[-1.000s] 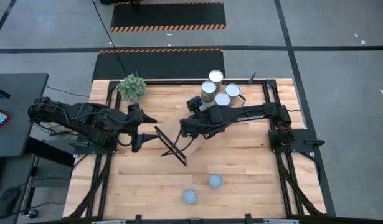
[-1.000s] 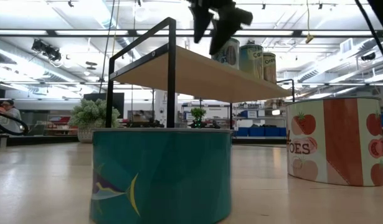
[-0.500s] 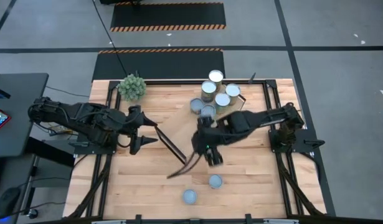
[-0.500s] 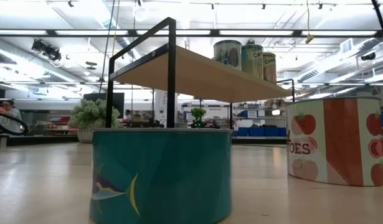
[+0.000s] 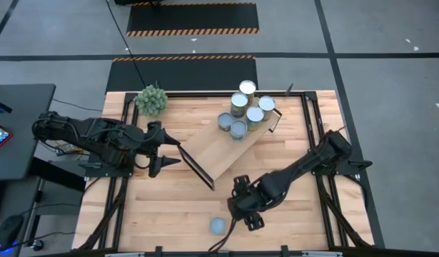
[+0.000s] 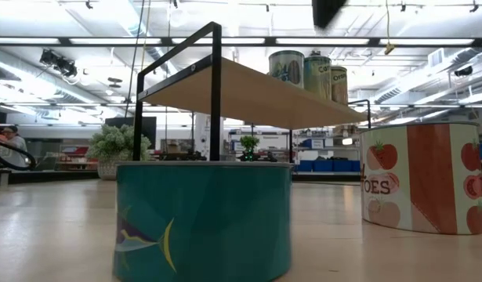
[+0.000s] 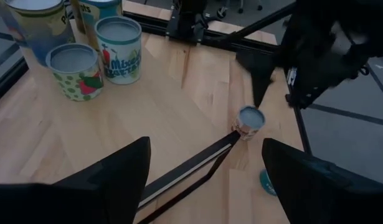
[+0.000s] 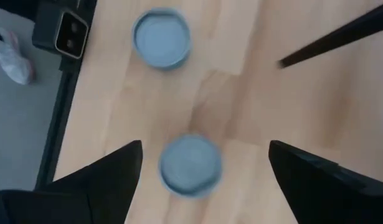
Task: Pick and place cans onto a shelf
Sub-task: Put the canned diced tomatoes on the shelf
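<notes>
Several cans (image 5: 239, 101) stand upright on the far right end of the light-wood shelf (image 5: 219, 150); they also show in the low view (image 6: 288, 66). Two cans stand on the table near its front edge. One is a teal can (image 5: 218, 225) (image 6: 203, 219). The other is a tomato can (image 8: 190, 165) (image 7: 250, 121) (image 6: 421, 176). My right gripper (image 5: 248, 214) (image 8: 205, 149) is open above the tomato can, fingers pointing down on either side, and hides it in the high view. My left gripper (image 5: 175, 152) (image 7: 203, 186) is open and empty at the shelf's left end.
A bushy green plant (image 5: 151, 99) stands at the table's far left corner. Black rails (image 5: 313, 128) run along the table's sides. The shelf's black end frame (image 5: 196, 165) stands just in front of my left gripper. Bare tabletop (image 5: 169, 207) lies at the near left.
My right gripper has left the cans on the shelf and gone toward the table's near edge and down. It now stands over the tomato can on the table. The cans it covered on the shelf now show.
</notes>
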You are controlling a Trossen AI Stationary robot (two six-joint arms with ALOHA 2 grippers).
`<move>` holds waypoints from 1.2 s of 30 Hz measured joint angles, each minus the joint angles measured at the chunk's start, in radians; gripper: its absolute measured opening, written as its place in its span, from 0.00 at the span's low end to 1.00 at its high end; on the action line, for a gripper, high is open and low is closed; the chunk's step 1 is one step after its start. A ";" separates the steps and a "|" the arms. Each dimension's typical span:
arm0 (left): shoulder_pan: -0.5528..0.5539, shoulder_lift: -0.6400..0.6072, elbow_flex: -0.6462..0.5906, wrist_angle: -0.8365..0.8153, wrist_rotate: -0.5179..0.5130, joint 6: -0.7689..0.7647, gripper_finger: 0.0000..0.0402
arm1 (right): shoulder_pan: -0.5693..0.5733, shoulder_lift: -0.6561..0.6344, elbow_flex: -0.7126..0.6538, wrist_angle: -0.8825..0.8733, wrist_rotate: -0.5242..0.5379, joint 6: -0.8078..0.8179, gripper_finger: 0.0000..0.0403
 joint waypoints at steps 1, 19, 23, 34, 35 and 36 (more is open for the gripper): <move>0.000 0.000 0.000 0.000 0.000 0.000 0.78 | 0.001 0.000 -0.045 0.040 -0.008 0.002 0.90; 0.000 0.000 0.000 -0.006 0.000 -0.019 0.78 | 0.033 0.001 -0.377 0.334 0.023 -0.134 0.97; 0.000 0.000 0.000 -0.007 0.000 -0.020 0.78 | 0.025 0.001 -0.435 0.388 0.021 -0.131 0.91; 0.000 0.000 0.000 -0.007 0.001 -0.022 0.78 | -0.019 -0.002 -0.314 0.199 0.002 -0.125 0.72; 0.000 0.000 0.000 -0.007 0.008 -0.028 0.78 | -0.026 -0.006 -0.281 0.143 0.002 -0.116 0.72; -0.001 0.000 0.000 -0.006 0.029 -0.038 0.78 | -0.036 -0.016 -0.246 0.093 0.002 -0.108 0.72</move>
